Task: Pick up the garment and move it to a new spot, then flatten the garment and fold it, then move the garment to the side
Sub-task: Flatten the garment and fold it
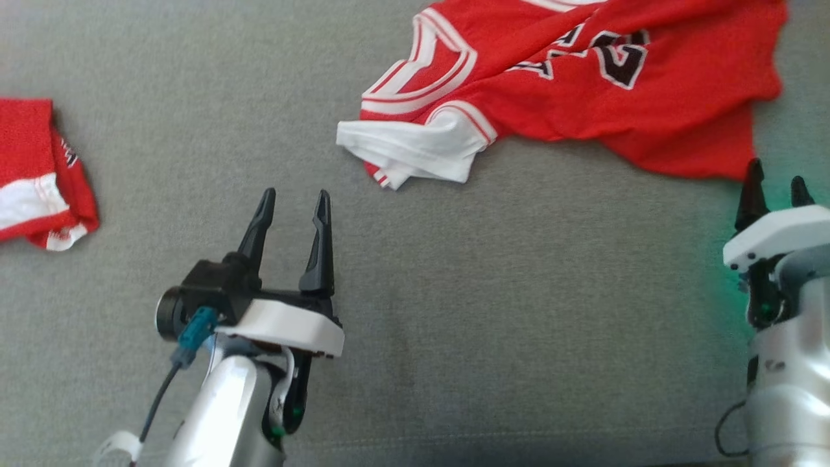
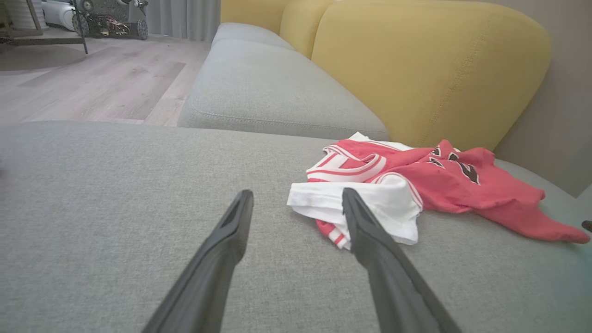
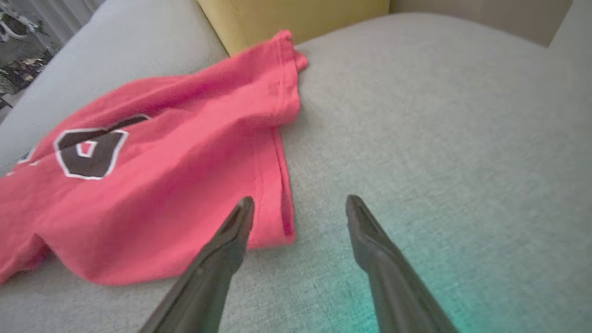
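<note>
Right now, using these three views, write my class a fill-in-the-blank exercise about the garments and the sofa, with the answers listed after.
The crumpled jersey is mostly ____ with white trim.
Its numerals are ____ with white outlines.
The jersey lies on a ____ sofa seat.
A second red garment lies at the head view's ____ edge.
Missing words: red; black; grey; left.

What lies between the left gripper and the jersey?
Only bare grey cushion. In the head view the left gripper sits short of the jersey, apart.
</note>
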